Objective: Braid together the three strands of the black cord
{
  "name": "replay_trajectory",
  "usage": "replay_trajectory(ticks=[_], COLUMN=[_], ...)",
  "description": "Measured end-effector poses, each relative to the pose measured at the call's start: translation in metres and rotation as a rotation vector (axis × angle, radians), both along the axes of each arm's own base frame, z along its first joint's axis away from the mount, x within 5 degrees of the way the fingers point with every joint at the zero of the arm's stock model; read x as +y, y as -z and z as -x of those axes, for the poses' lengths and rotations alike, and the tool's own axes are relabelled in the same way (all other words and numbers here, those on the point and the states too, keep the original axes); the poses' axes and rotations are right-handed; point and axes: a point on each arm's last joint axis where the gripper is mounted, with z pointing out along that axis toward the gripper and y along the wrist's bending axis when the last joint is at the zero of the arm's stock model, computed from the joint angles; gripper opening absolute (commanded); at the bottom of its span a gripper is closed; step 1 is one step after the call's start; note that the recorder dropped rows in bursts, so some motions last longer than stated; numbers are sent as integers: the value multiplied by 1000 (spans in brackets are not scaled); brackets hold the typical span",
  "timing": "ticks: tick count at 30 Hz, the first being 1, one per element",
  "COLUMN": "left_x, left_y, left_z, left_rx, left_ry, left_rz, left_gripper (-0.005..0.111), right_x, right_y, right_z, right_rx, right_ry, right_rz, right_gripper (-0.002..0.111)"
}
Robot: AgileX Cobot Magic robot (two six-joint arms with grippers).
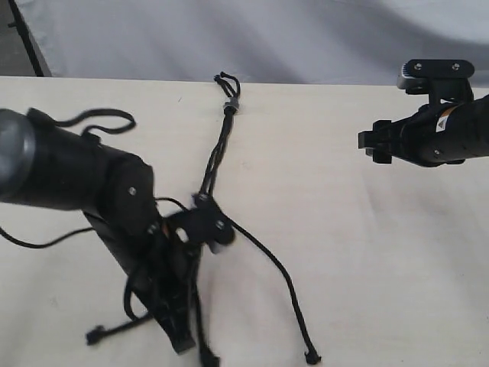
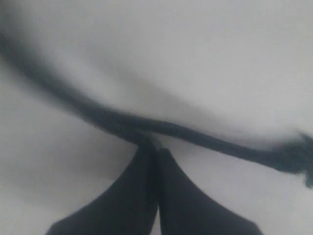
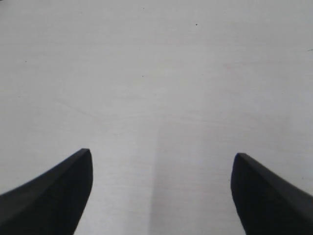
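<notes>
Three strands (image 1: 289, 284) fan out over the worktop (image 1: 367, 260) below a short plaited stretch of the black cord (image 1: 218, 149), which runs up to its grey-banded knot (image 1: 230, 104) near the far edge. The left claw (image 1: 202, 200) is pressed together, pinching the cord well below the plait; which strand it has is too blurred to tell. The right claw (image 1: 365, 142) hangs spread wide over bare worktop, well apart from the cord. Likely troubles: nothing visibly anchors the knot, so a tug could drag the whole cord; two strands lie under the left arm among its cables, inviting a wrong grab; a slipped pinch would loosen the crossings
</notes>
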Motion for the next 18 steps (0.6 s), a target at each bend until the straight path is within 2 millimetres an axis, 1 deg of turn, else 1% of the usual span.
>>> replay_trajectory(ticks=[2, 3, 4, 6, 8, 11, 14, 16, 18], left_x=[-20, -26, -28, -23, -14, 8, 31, 47, 62], left_y=[-2, -3, -4, -8, -14, -28, -45, -55, -60], left_z=[8, 10, 10, 9, 6, -2, -14, -22, -29], left_rx=[-76, -105, -126, -133, -122, -112, -147, -182, -203], left_ry=[98, 116, 111, 74, 23, -60, -147, -204, -268], left_rz=[54, 68, 77, 74, 64, 60, 78, 87, 94], left_gripper=[1, 1, 1, 1, 1, 1, 1, 1, 1], right_x=[0, 0, 0, 0, 0, 0, 0, 3, 10], right_y=[0, 0, 0, 0, 0, 0, 0, 0, 1], right_z=[0, 0, 0, 0, 0, 0, 0, 1, 1], right_rx=[0, 0, 2, 4, 6, 6, 6, 7, 10], right_ry=[0, 0, 0, 0, 1, 1, 1, -7, -29], right_rz=[0, 0, 0, 1, 1, 1, 1, 1, 2], right_gripper=[73, 73, 73, 73, 73, 73, 73, 73, 73])
